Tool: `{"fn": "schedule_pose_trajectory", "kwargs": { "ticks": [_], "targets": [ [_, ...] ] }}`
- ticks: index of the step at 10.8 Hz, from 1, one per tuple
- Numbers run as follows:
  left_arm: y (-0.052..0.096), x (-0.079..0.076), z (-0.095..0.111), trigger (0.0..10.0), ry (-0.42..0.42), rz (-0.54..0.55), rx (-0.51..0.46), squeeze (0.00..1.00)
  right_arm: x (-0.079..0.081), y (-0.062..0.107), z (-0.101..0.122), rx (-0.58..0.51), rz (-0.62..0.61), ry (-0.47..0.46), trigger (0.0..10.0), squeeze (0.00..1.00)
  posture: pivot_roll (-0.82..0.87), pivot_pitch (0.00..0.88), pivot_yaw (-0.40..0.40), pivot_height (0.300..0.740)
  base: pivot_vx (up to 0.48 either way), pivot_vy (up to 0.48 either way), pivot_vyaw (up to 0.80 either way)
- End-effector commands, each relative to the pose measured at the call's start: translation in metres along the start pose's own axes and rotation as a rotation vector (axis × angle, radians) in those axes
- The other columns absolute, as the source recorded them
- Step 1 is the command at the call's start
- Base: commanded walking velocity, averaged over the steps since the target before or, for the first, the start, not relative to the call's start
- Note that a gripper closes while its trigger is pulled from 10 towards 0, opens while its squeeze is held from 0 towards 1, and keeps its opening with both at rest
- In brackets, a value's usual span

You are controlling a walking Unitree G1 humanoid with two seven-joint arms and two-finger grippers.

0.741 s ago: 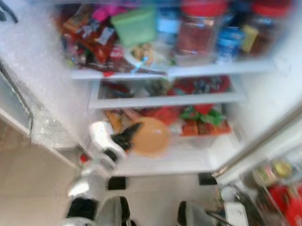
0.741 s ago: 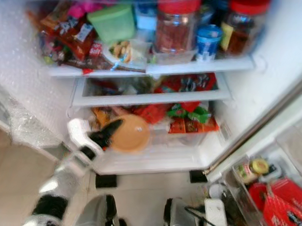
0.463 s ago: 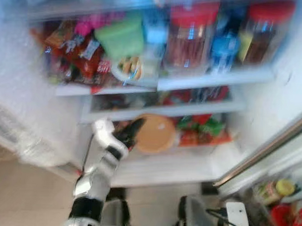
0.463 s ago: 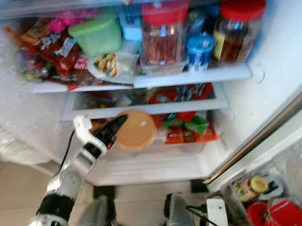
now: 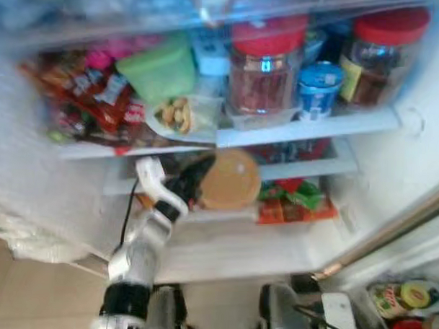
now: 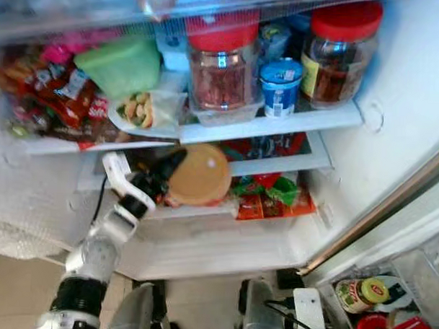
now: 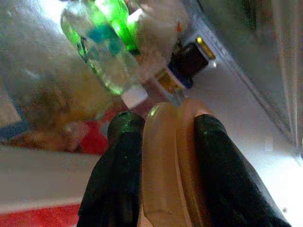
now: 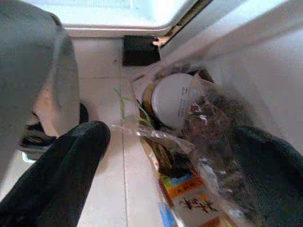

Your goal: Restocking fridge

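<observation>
Premises: a home kitchen. Evidence: an open household fridge [image 6: 395,91] with white interior walls, stocked on several shelves. The upper shelf [image 6: 278,125] carries two red-lidded glass jars [image 6: 221,63], a blue-and-white cup [image 6: 278,86], a green lidded container [image 6: 122,64] and snack packets [image 6: 45,93]. More packaged food lies on the lower shelf. The door rack [image 6: 388,300] holds condiment jars. A pale tiled floor [image 8: 137,156] lies in front.
</observation>
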State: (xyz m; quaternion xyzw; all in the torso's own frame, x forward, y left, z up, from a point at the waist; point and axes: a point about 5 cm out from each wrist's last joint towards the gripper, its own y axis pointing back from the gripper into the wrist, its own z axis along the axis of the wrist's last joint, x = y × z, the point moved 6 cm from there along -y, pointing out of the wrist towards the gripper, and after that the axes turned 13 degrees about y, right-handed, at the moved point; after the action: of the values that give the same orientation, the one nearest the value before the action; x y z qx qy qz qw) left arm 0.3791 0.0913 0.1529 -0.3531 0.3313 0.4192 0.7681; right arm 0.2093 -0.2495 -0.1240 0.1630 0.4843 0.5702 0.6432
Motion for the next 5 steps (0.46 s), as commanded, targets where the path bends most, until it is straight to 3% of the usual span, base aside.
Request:
{"fn": "schedule_pose_trajectory", "kwargs": {
  "ticks": [1,2,5],
  "targets": [
    [0.006,0.018,0.021,10.0,-0.008,0.083,-0.092,0.00,-0.001,0.001,-0.011,0.031,-0.002,-0.017,10.0,0.00,-0.11,0.188,0.081,0.627,0.000,0.000,0.00],
    [0.003,0.028,0.035,10.0,-0.008,0.152,-0.179,0.00,-0.001,0.001,-0.011,0.031,-0.001,-0.016,10.0,0.00,-0.11,0.188,0.078,0.627,0.000,0.000,0.00],
    [-0.009,0.052,0.056,10.0,-0.020,0.291,-0.276,0.00,-0.001,0.001,-0.011,0.028,0.005,-0.013,10.0,0.00,-0.12,0.189,0.079,0.627,0.000,0.000,0.00]
  ]
}}
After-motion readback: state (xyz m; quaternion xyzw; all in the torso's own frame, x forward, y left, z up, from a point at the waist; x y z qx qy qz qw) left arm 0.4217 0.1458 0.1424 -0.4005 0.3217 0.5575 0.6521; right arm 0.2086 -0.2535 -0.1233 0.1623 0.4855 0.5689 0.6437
